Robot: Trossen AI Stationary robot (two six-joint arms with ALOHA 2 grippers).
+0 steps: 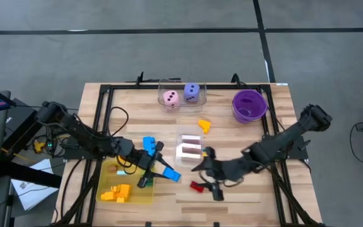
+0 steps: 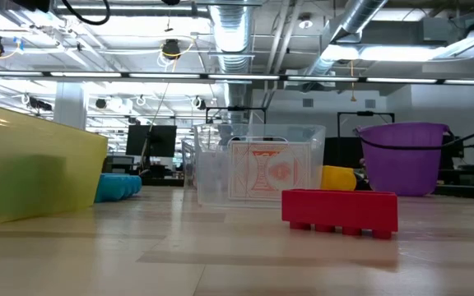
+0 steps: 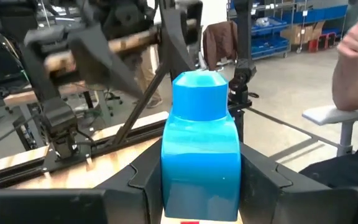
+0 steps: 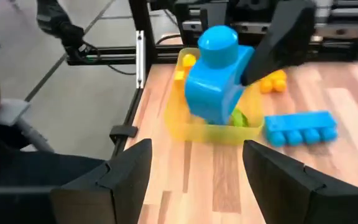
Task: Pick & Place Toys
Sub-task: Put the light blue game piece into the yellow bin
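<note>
Wooden tabletop is carrying a half-done sort. Nearest, the yellow tray (image 1: 145, 197) is holding orange and green pieces, while the left gripper (image 1: 161, 166) is clamping a blue brick (image 3: 199, 149) beside it. The right gripper (image 1: 201, 169), fingers apart, is hovering by the loose red brick (image 2: 340, 211). Farther off, a clear box (image 1: 169, 84) is keeping two dice (image 1: 171, 98).

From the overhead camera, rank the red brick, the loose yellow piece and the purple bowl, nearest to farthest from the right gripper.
Measured from the right gripper in the high view:
1. Red brick, right beside the gripper, near the table's front.
2. Yellow piece, farther back, mid-table beyond the clear card box.
3. Purple bowl, farthest, at the back right corner.
</note>
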